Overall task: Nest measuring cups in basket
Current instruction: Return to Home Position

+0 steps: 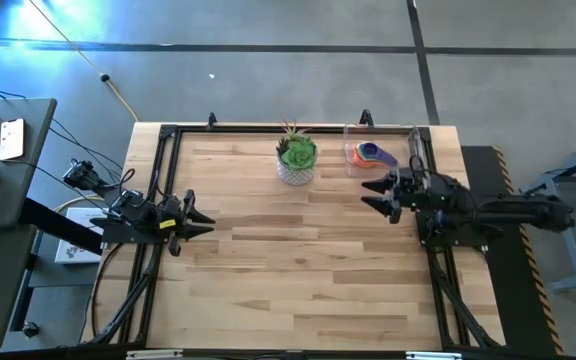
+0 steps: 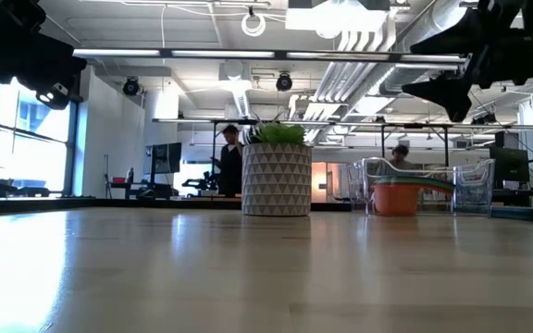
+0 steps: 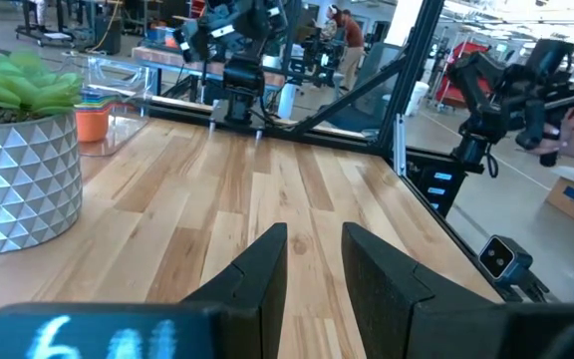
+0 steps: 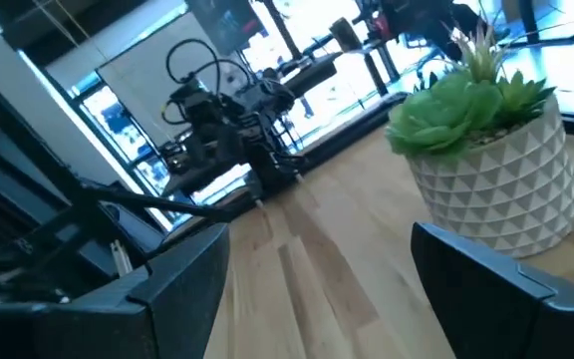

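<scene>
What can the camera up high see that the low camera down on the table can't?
Only the high view shows both arms whole. The left hand is open on the left, and the right hand is open near the basket. It also looks down into the measuring cups.

Only the low view shows the room behind the table, with a person standing there. It also shows the triangle pattern on the white plant pot.

Both show the pot and the cups sitting inside the basket.

A white pot [image 1: 296, 173] with a faceted triangle pattern, holding a green succulent [image 1: 296, 151], stands upright on the pale wooden table [image 1: 298, 275], and well behind the pot, out in the room, 1 person [image 2: 230, 159] stands and a 2nd person [image 2: 401, 154] shows
</scene>
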`<state>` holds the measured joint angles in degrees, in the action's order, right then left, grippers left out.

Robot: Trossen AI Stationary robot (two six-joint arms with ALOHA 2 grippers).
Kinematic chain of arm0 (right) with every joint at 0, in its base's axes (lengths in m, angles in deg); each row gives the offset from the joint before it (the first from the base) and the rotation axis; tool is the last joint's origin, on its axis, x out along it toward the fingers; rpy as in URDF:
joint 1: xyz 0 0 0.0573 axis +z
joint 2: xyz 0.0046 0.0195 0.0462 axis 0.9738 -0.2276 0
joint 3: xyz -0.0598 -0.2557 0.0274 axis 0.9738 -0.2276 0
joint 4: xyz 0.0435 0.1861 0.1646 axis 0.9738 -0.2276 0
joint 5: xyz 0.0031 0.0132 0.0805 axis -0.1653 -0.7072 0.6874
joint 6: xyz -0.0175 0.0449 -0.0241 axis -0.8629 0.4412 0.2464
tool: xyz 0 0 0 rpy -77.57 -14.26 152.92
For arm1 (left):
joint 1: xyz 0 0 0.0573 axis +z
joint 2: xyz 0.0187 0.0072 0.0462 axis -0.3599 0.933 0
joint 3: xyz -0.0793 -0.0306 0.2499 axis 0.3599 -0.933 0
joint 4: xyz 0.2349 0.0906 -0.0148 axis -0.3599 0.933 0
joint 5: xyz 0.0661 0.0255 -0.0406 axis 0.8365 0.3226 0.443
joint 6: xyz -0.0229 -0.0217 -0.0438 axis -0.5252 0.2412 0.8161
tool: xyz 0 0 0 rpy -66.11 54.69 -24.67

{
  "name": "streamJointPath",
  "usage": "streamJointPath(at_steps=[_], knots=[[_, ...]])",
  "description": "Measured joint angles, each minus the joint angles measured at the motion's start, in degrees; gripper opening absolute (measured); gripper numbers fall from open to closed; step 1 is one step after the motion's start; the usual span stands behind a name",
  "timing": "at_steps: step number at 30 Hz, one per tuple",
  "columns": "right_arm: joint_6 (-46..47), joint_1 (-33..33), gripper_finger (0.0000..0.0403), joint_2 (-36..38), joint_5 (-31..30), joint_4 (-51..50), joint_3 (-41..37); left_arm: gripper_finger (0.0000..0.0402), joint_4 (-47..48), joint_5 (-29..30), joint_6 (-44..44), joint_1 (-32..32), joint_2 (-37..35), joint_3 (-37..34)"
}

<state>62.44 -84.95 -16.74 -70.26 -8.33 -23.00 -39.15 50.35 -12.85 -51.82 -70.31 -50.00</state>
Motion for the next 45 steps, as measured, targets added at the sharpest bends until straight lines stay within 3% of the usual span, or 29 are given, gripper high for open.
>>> streamJointPath(at_steps=[8, 19, 25, 35, 45], knots=[[-1.8, 7.8, 0.0304, 4.8, -13.9, 0.7, -3.7, 0.009, 0.0, 0.0, 0.0, 0.0, 0.0, 0.0], [-6.5, 8.9, 0.0304, 7.9, -14.8, -1.5, -6.1, 0.009, 0.0, 0.0, 0.0, 0.0, 0.0, 0.0], [-2.9, 8.8, 0.0304, 9.2, -21.9, -9.1, -6.1, 0.009, 0.0, 0.0, 0.0, 0.0, 0.0, 0.0], [0.4, 8.9, 0.0304, 10.8, -20.5, -11.2, -6.1, 0.009, 0.0, 0.0, 0.0, 0.0, 0.0, 0.0], [-4.5, 8.9, 0.0304, 10.8, -16.3, -12.2, -6.1, 0.009, 0.0, 0.0, 0.0, 0.0, 0.0, 0.0]])
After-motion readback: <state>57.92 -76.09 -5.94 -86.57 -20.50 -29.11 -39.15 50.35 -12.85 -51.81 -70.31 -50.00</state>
